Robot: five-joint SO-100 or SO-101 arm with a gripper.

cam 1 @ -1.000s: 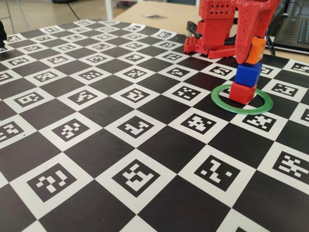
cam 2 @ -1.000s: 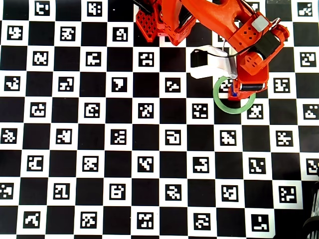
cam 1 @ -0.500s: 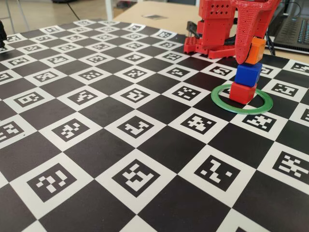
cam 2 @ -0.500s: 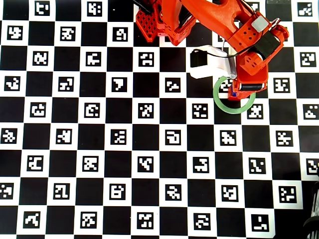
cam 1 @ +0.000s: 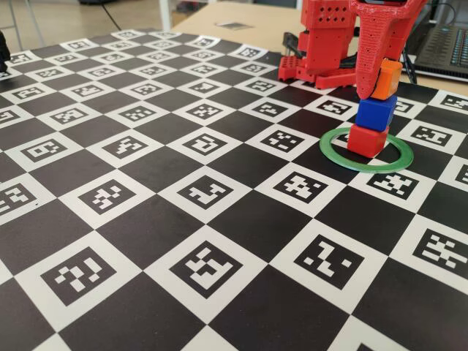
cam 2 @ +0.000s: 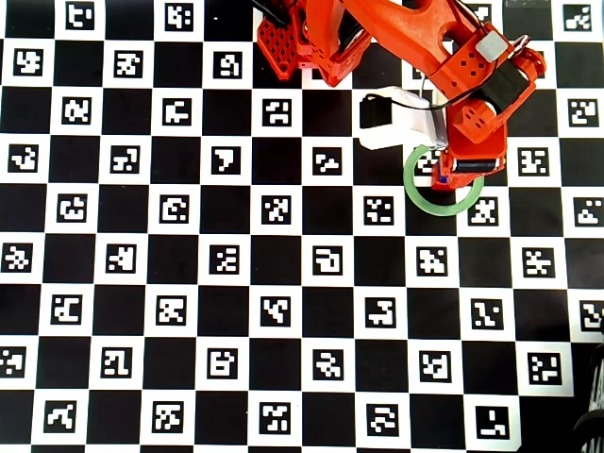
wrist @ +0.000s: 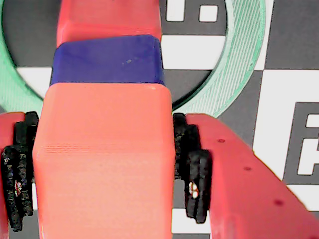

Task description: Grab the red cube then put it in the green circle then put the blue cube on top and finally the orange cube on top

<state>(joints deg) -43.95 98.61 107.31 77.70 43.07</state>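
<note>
In the fixed view the red cube (cam 1: 365, 140) stands inside the green circle (cam 1: 324, 148), with the blue cube (cam 1: 376, 112) on top of it. The orange cube (cam 1: 387, 79) rests on the blue one, slightly tilted. My gripper (cam 1: 384, 84) comes down from above and is shut on the orange cube. In the wrist view the black pads (wrist: 197, 169) press both sides of the orange cube (wrist: 104, 159); beyond it show the blue cube (wrist: 107, 59), the red cube (wrist: 109, 20) and the green circle (wrist: 239, 74). In the overhead view my gripper (cam 2: 453, 170) hides the stack; the green circle (cam 2: 420, 195) shows partly.
The red arm base (cam 1: 329, 44) stands just behind the stack. A white camera housing (cam 2: 392, 118) sticks out to the left of the wrist. A laptop (cam 1: 446, 44) sits at the back right. The checkered marker mat (cam 1: 183, 219) covers the table.
The orange cube and the gripper have sunk very slightly toward the blue cube. The red and blue cubes and the ring have not moved.
</note>
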